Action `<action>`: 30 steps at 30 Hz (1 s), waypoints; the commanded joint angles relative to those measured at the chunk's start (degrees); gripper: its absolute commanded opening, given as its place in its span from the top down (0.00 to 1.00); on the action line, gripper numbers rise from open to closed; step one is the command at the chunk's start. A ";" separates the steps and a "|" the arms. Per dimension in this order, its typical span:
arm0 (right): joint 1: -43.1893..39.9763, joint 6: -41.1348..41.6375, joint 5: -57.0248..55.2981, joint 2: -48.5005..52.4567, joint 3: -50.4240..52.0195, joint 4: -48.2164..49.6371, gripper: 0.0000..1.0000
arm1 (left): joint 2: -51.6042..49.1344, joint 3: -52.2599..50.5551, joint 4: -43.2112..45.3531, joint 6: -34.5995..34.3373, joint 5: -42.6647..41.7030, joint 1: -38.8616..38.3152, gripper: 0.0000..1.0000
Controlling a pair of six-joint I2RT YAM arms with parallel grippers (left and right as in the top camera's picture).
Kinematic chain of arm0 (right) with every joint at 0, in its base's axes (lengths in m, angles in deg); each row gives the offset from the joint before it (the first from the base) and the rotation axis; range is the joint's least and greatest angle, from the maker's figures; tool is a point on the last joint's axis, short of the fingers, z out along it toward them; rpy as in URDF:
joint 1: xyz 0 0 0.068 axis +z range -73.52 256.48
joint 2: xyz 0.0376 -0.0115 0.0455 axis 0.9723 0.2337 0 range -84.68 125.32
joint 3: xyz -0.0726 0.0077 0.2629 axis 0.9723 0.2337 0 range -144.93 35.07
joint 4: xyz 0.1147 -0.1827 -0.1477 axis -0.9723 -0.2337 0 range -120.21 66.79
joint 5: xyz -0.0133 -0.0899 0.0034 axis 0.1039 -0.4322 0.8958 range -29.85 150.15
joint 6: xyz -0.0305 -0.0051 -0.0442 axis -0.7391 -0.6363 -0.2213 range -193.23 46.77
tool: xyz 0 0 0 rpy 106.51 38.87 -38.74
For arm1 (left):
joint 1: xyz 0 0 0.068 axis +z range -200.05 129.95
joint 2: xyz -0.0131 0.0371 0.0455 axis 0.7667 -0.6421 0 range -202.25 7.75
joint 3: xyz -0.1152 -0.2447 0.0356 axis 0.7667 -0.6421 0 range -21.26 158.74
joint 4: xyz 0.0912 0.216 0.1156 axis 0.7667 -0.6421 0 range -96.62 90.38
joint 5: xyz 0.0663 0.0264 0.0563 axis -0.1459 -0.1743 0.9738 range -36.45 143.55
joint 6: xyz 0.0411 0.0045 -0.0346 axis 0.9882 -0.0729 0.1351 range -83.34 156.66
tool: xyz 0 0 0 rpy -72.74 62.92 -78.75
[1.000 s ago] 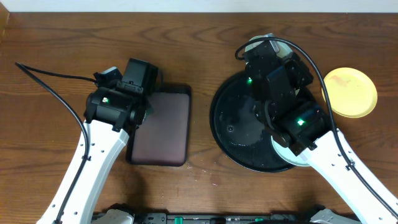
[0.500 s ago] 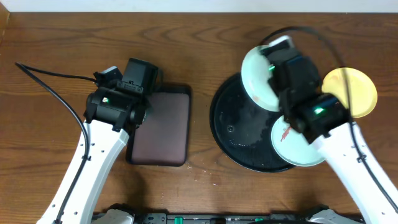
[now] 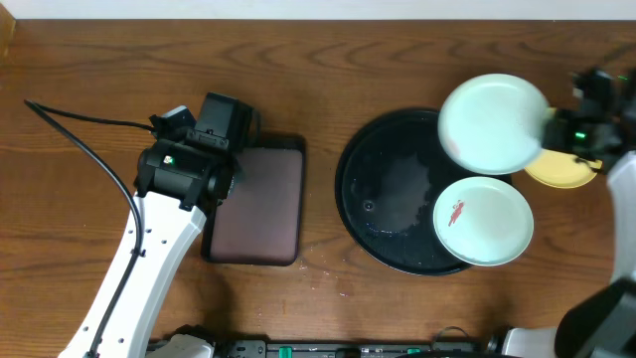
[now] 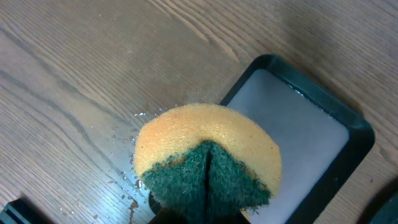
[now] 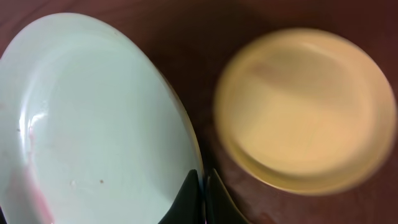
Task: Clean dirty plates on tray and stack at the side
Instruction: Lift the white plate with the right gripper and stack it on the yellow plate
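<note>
The mint plate (image 3: pixel 494 123) is held by its rim in the right tool (image 5: pixel 202 196), the jaws pinched narrow on the plate's edge at its 3 o'clock side as seen from overhead. The plate is carried across the 1 o'clock rim of the black tray (image 3: pixel 383 189), and part of the yellow plate (image 3: pixel 564 169) is covered by it. In the right wrist view a faint pink trace is seen along the mint plate's lower left edge, and the yellow plate is seen blurred, just beside it on the dark wood. From overhead, the yellow plate is found on the worktop (image 3: pixel 318 60), off the tray at 3 o'clock.

The smeared plate (image 3: pixel 483 221) is seen lying in the tray at 4 o'clock, a small red mark left of its centre.

Over on the other side, the sponge (image 4: pixel 205 158) is clamped in the left tool (image 4: pixel 198 214), folded so that the green scouring face is squeezed into a crease and the orange body bulges above. It is held over the left edge of the rectangular tray (image 4: pixel 298 134). A few droplets are spotted on the wood beside that edge.
</note>
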 commanded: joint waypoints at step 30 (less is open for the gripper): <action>-15.39 19.82 21.68 15.54 -0.35 6.45 0.39 | -0.39 -0.33 0.70 0.15 0.37 0.24 0.93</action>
